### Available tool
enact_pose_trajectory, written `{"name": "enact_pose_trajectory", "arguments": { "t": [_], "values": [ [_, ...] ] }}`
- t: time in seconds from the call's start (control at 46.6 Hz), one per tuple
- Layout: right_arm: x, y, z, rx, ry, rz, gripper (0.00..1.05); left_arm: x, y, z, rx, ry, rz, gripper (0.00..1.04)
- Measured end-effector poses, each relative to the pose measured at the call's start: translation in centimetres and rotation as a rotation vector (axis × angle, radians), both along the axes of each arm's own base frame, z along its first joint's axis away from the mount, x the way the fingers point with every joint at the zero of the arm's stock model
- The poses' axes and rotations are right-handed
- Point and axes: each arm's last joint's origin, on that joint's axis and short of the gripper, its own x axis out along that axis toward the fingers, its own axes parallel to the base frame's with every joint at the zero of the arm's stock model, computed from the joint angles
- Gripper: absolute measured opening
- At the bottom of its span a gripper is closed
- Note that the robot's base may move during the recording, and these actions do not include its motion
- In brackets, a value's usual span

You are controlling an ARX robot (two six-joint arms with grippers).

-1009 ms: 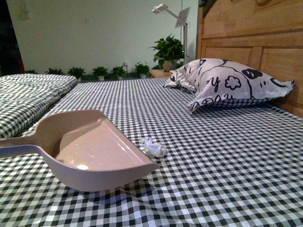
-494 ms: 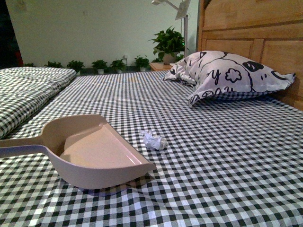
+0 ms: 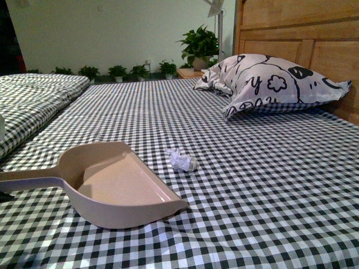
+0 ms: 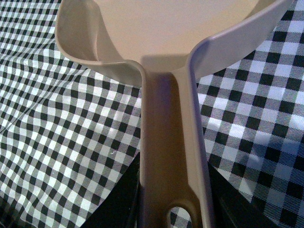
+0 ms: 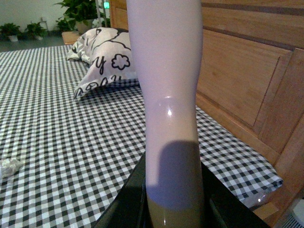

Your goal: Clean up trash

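Note:
The trash, a small crumpled white paper ball [image 3: 182, 160], lies on the checkered bedsheet just right of the dustpan's open mouth, apart from it. It also shows small in the right wrist view [image 5: 10, 166]. The beige dustpan [image 3: 120, 188] rests on the sheet, its long handle [image 3: 28, 180] running off to the left. My left gripper [image 4: 173, 209] is shut on that dustpan handle [image 4: 168, 142]. My right gripper [image 5: 173, 209] is shut on the pale brush handle [image 5: 168, 95]; the brush head is out of view. Only a bit of my left arm shows in the front view, at the left edge.
A white pillow with black doodles [image 3: 272, 84] lies against the wooden headboard [image 3: 303, 33] at the back right. A folded checkered quilt [image 3: 33, 101] lies at the left. Potted plants [image 3: 199, 47] stand beyond the bed. The bed's right edge [image 5: 266, 185] is near the headboard.
The front view has tilted down and shifted, so everything sits higher in the frame. The dustpan has lowered onto the sheet, and the gap between its mouth and the paper ball has widened.

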Motion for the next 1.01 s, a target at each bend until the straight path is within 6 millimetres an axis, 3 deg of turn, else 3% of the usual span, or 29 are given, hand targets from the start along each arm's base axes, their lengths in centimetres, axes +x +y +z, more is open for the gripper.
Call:
{"name": "enact_pose_trajectory", "arguments": {
  "t": [0.966, 1.009],
  "values": [
    [0.01, 0.01, -0.01, 0.002, 0.001, 0.002, 0.2, -0.31, 0.0, -0.31, 0.034, 0.033, -0.01, 0.28],
    [0.41, 0.05, -0.14, -0.002, 0.099, 0.045, 0.2, -0.31, 0.02, -0.31, 0.034, 0.033, -0.01, 0.28]
  ]
}}
